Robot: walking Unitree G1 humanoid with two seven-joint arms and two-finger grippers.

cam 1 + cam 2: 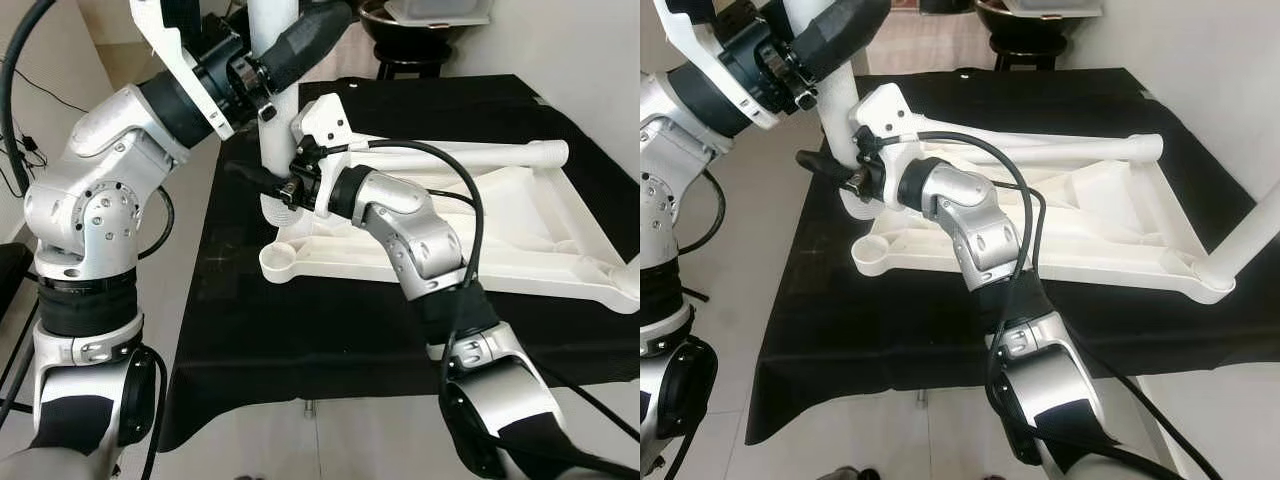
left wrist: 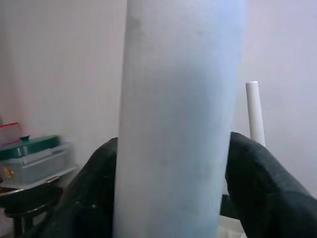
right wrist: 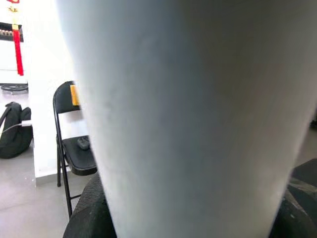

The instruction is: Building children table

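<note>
Left gripper [image 1: 300, 45] clamps the upright white leg [image 1: 272, 110] near its top; right gripper [image 1: 262, 180] grips the same leg lower down, just above the corner socket [image 1: 283, 262] of the white table frame [image 1: 500, 235]; frame lies flat on the black cloth [image 1: 300, 330].

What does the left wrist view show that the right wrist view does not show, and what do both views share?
Left wrist view: a green-lidded container on a dark stool, and a second thin white leg upright behind.

Right wrist view: a black folding chair and a black backpack on the floor.

Both: the white table leg up close, between dark fingers.
</note>
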